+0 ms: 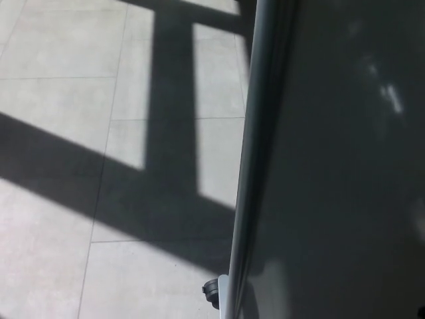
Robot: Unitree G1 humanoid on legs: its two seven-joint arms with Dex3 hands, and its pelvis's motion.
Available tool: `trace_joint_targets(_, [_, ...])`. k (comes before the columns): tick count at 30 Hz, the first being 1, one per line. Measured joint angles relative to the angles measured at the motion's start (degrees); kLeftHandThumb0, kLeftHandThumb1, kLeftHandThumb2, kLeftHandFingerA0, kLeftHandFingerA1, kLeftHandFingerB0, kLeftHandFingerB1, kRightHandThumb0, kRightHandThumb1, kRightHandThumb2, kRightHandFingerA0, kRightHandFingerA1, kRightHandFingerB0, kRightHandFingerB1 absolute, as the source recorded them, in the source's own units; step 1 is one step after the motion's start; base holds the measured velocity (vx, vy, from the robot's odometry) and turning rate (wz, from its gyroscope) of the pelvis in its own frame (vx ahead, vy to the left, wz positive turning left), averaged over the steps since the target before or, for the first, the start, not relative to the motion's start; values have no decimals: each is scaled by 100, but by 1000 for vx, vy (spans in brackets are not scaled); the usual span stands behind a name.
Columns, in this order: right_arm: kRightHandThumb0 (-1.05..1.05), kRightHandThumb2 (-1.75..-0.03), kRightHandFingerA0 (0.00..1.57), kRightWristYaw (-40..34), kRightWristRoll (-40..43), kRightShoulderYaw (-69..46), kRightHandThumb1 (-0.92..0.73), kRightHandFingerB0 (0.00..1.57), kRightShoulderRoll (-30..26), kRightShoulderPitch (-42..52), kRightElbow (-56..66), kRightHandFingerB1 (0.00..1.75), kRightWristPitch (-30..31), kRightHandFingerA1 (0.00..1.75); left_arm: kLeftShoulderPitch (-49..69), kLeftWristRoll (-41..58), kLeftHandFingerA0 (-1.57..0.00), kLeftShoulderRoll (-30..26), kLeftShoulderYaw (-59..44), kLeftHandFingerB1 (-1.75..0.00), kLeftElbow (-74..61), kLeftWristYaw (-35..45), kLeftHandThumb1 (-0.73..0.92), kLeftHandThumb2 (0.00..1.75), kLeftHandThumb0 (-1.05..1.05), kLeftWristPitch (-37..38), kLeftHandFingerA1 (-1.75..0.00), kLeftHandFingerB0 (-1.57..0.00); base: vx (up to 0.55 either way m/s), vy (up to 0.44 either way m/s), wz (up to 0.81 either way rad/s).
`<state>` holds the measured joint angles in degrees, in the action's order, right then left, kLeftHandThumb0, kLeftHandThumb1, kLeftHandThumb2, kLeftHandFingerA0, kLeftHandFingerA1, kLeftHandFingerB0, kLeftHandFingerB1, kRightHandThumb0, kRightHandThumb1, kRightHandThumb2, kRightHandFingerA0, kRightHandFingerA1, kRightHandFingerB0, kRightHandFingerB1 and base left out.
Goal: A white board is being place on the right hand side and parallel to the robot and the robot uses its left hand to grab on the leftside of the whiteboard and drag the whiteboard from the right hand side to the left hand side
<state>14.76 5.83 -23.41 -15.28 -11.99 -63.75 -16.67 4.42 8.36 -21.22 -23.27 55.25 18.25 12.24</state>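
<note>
The whiteboard [339,166] fills the right half of the head view, its grey face in shade with a few faint light spots. Its rounded metal left edge frame [249,159] runs from the top middle down to the bottom middle. A dark caster wheel [211,291] shows at the foot of that frame. Only the tip of my right gripper appears in the picture, faintly at the bottom-right corner.
Pale floor tiles [60,133] cover the left half, crossed by broad dark shadows [166,133] and sunlit patches.
</note>
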Motion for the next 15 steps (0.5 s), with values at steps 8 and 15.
trace_joint_targets(8, [-80,-62,98,188,152,-73,-68,58,-55,-25,-226,63,-259,85,-67,249,-11,8,0,-50,-673,507,36,92,-26,257,-52,-11,0,1,1])
trace_joint_targets(15, [-78,-63,94,280,240,-90,-66,58,-53,137,-237,61,-364,83,-435,346,-26,48,522,-35,-2253,812,49,66,-46,112,-38,-23,0,0,0])
